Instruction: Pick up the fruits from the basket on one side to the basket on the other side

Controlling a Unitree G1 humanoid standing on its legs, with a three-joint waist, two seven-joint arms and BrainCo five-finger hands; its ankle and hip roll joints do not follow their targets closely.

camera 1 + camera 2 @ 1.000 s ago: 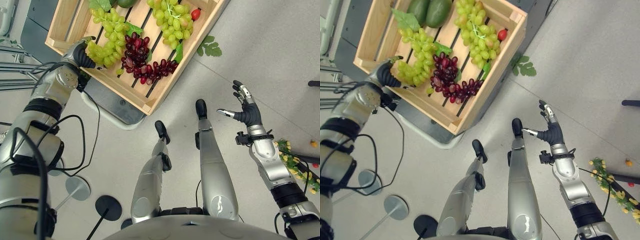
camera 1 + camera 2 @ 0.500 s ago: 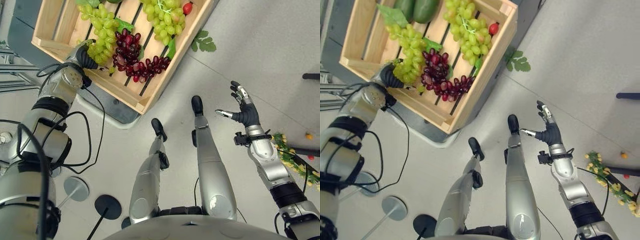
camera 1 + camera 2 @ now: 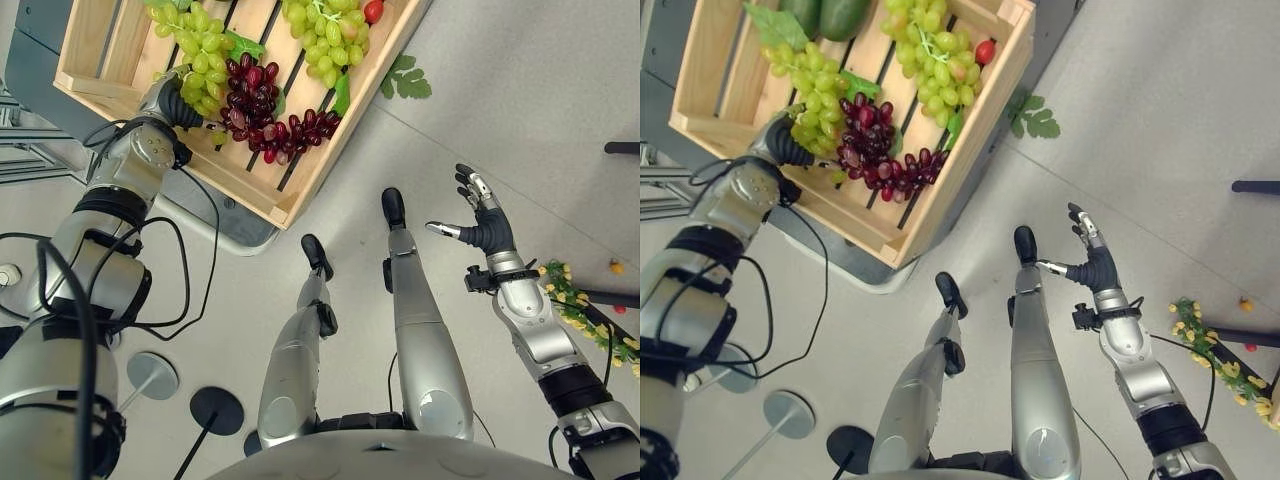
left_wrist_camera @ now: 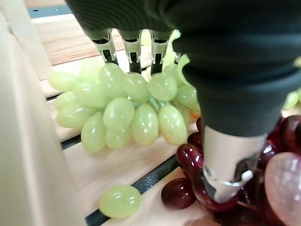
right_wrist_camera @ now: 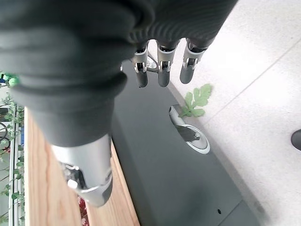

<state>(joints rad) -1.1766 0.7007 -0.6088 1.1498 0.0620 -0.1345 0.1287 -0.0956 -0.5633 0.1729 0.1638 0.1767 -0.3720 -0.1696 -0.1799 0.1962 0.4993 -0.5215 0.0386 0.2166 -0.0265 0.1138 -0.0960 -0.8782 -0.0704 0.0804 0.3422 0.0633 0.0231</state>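
- Because the task moves fruit out, left hand (image 4: 141,42) reaches into slatted pale wooden crate (image 3: 300,190), fingers open over green grape bunch (image 4: 136,113) lying on the slats beside dark red grape bunch (image 3: 262,112).
- Right hand (image 3: 483,222) idle over floor, fingers spread and empty, likely keeping clear.

Green grapes (image 3: 200,62) are lying at 12 o'clock in the slatted wooden crate (image 3: 300,178), touching dark red grapes (image 3: 262,118), a second green bunch (image 3: 322,32) lying toward 1 o'clock.

I see a wooden crate (image 3: 970,150) at eleven o'clock, a fallen green leaf (image 3: 1036,120) on the grey floor (image 3: 1160,110) just beside it.
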